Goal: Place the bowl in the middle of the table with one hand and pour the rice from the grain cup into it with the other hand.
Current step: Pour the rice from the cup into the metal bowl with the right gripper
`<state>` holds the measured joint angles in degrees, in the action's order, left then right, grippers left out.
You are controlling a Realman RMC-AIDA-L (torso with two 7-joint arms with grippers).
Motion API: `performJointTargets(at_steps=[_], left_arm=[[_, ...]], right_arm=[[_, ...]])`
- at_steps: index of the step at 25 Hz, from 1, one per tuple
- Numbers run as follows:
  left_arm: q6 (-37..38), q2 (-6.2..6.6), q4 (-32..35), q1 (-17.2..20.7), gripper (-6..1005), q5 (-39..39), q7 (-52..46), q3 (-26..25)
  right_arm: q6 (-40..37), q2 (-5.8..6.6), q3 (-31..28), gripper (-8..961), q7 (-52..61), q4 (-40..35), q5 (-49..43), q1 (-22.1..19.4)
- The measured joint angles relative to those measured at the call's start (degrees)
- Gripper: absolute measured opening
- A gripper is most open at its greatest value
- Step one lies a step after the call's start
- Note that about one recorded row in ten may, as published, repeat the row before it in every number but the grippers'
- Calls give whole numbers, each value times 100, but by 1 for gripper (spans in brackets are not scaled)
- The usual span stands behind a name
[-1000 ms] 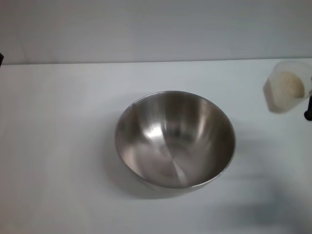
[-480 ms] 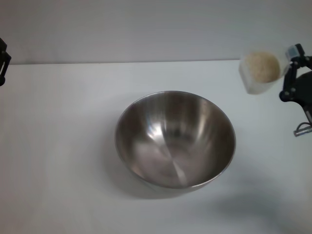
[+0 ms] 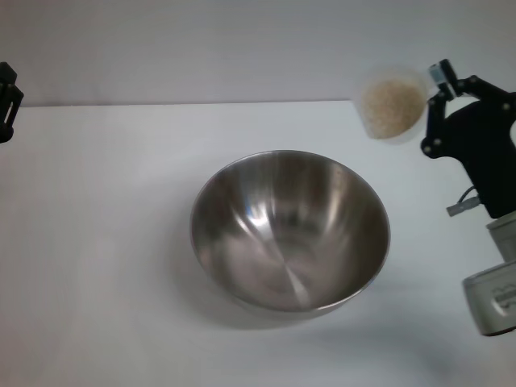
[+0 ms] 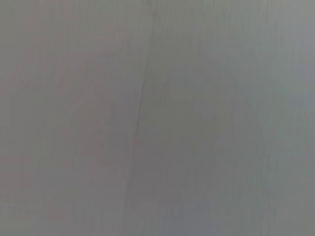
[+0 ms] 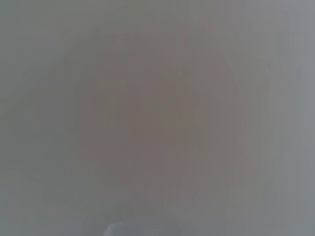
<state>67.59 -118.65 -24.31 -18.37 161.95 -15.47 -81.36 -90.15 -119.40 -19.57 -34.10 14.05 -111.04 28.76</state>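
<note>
Bowl [image 3: 290, 230] mid-table; right gripper [image 3: 439, 89] holds rice-filled grain cup [image 3: 393, 105] aloft.

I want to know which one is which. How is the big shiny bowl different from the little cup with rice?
The bowl is wide, shiny steel; the grain cup is much smaller and see-through plastic. The bowl stands on the table and is empty; the grain cup is held up in the air by the right gripper and holds rice. Both are round and open on top.
</note>
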Motion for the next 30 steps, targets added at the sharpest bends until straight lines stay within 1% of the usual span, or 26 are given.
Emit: performJointTargets(at_steps=[2, 3, 4, 6, 7, 8, 9, 12, 13, 15, 18, 19, 23, 30], left_arm=[[0, 0, -3, 0, 794, 1, -29, 0], [3, 0, -7, 1, 794, 2, -34, 0], [3, 0, -7, 1, 794, 2, -34, 0], [6, 0, -10, 5, 795, 3, -35, -2], [7, 0, -11, 8, 795, 3, -35, -2], [8, 0, -12, 13, 795, 3, -35, -2], [8, 0, -12, 13, 796, 3, -35, -2], [9, 0, -12, 16, 796, 3, -35, -2], [9, 0, -13, 18, 797, 3, -35, -1], [9, 0, -12, 18, 797, 3, -35, 1], [9, 0, -1, 18, 798, 3, -35, 3], [9, 0, -1, 18, 798, 3, -35, 3], [8, 0, 14, 38, 799, -5, -35, 7], [8, 0, -1, 71, 801, -10, -35, 7]], right_arm=[[12, -3, 2, 12, -191, 15, -44, 18], [34, -7, 4, 12, -554, 44, -128, 38], [34, -7, 4, 11, -554, 44, -128, 38], [103, -13, 23, 11, -1220, 139, -214, 48], [103, -13, 23, 11, -1220, 139, -214, 48], [159, -13, 55, 11, -1661, 185, -253, 61], [159, -13, 55, 11, -1661, 185, -253, 61], [292, -13, 77, 13, -2284, 232, -352, 84], [368, -13, 82, 13, -2651, 240, -443, 89], [393, -13, 82, 13, -2816, 239, -487, 90], [512, -15, 87, 14, -3552, 245, -591, 117], [512, -15, 87, 14, -3552, 245, -591, 117], [643, -20, 107, 14, -4279, 243, -722, 158], [737, -14, 146, 13, -4658, 144, -865, 215]])
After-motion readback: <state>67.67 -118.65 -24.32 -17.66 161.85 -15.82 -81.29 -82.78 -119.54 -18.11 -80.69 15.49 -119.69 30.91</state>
